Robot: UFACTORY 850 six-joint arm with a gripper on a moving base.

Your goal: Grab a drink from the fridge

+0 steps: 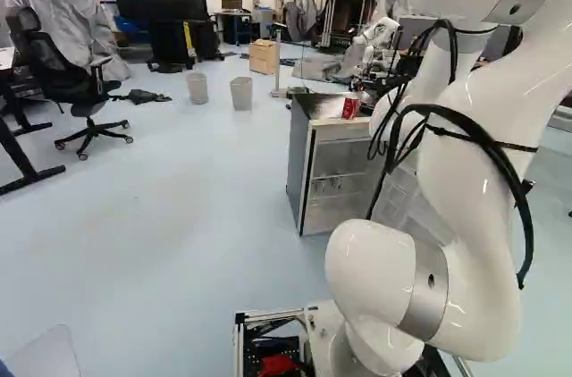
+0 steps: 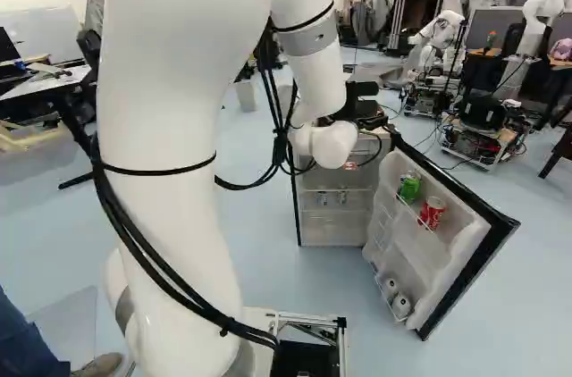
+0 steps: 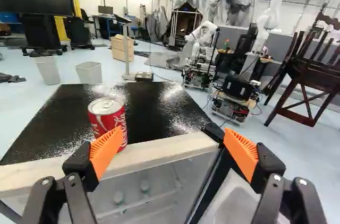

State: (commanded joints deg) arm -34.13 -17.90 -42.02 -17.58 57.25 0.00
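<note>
In the right base view my gripper (image 2: 363, 109) is at the fridge's top, its fingertips unclear. The wrist view shows the gripper (image 3: 172, 152) open, nothing held. A red can (image 3: 108, 120) stands upright on the black fridge top (image 3: 154, 104), near its front edge, beyond and partly behind one finger's orange pad. The left base view shows the same can (image 1: 350, 107) on the fridge (image 1: 301, 158). The fridge door (image 2: 456, 261) hangs open, with a green can (image 2: 409, 187) and another red can (image 2: 432, 213) in its upper rack. Small items (image 2: 341, 197) sit inside the fridge.
Two bins (image 1: 241, 93) and a wooden box (image 1: 264, 56) stand beyond the fridge. An office chair (image 1: 76, 82) is at the left of the left base view. Another robot (image 3: 202, 49) and a wheeled cart (image 3: 234, 99) are farther off; dark wooden chairs (image 3: 305, 80) stand beside them.
</note>
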